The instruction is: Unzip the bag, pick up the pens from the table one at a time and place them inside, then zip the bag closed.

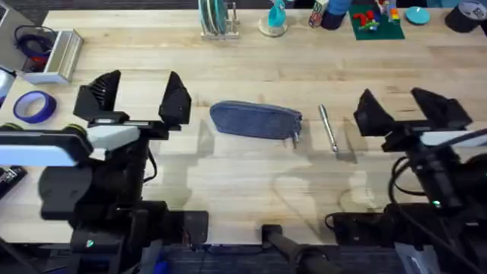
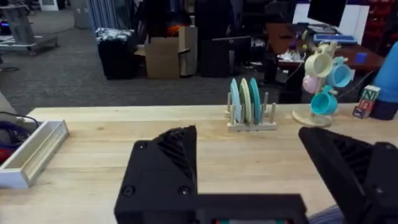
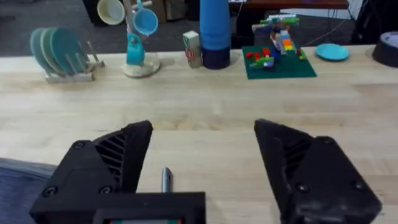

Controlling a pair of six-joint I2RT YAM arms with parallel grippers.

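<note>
One pen (image 1: 328, 128) lies on the tabletop (image 1: 251, 179), just right of the bag (image 1: 256, 120) and apart from it, running near-to-far. The bag rests at the middle of the tabletop, lying left to right; it looks zipped shut, with its small pull (image 1: 295, 138) hanging at the right end, close to the pen.

Both arms hang back on either side. The left pincer (image 1: 143, 99) is spread wide over bare wood to the left of the bag, holding nothing. The right pincer (image 1: 402, 106) is likewise spread and empty, right of the pen; its wrist view shows the pen's tip (image 3: 166, 179) between the fingers and a blue edge of the bag (image 3: 25, 180) at the side.

The likely trouble starts with the zip. The bag is soft and unanchored, so tugging the pull without the other pincer pinning the fabric would probably drag the whole bag along, perhaps into the pen and rolling it away. The pull is small and easy to miss. The slim pen lies flat, so a closing pincer could skid it aside.
</note>
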